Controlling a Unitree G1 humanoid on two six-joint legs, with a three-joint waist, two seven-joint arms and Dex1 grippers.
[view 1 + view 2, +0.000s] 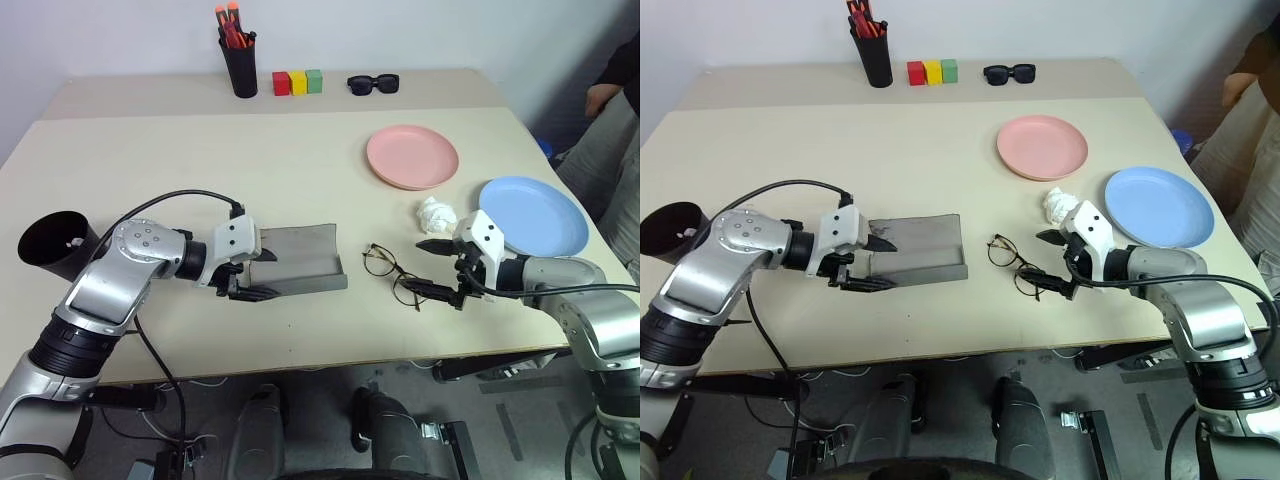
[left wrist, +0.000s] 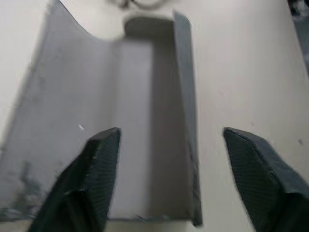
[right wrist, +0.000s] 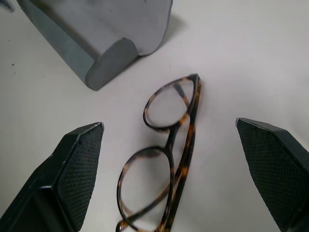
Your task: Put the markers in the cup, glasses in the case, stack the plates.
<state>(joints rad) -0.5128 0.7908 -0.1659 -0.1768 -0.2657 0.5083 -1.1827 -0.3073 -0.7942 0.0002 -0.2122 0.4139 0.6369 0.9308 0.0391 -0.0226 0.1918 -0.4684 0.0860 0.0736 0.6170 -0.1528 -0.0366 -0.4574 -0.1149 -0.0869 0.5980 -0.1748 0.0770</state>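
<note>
Bench [image 1: 200,150]: we see a pale bench carrying all the things.
Case [image 1: 300,260]: the grey case lies open near the front edge, left of centre, its inner side up.
Left claw [image 1: 243,270]: we find it at the left end of the case, its two black fingers spread; the left wrist view shows one finger [image 2: 96,164] over the grey lining and the other over the bare bench, nothing pinched.
Glasses [image 1: 392,275]: folded, lying on the bench just right of the case and apart from it.
Right claw [image 1: 440,268]: spread wide, hovering just right of the glasses; in the right wrist view the frames lie between the two fingers [image 3: 72,169] without touching either.
Pink plate [image 1: 412,156]: on the bench, behind the glasses.
Blue plate [image 1: 533,215]: to the right of the pink plate and apart from it, not stacked.
Crumpled paper [image 1: 436,213]: a white wad between the plates.
Cup [image 1: 58,245]: black, at the left edge of the bench, a small white thing inside that we cannot identify.
Pen holder [image 1: 239,60]: black, at the back, holding orange-capped markers.
Blocks [image 1: 297,82]: red, yellow and green in a row beside the holder.
Sunglasses [image 1: 373,84]: black, right of the blocks.
Person [image 1: 615,120]: partly visible beyond the right edge of the bench.
</note>
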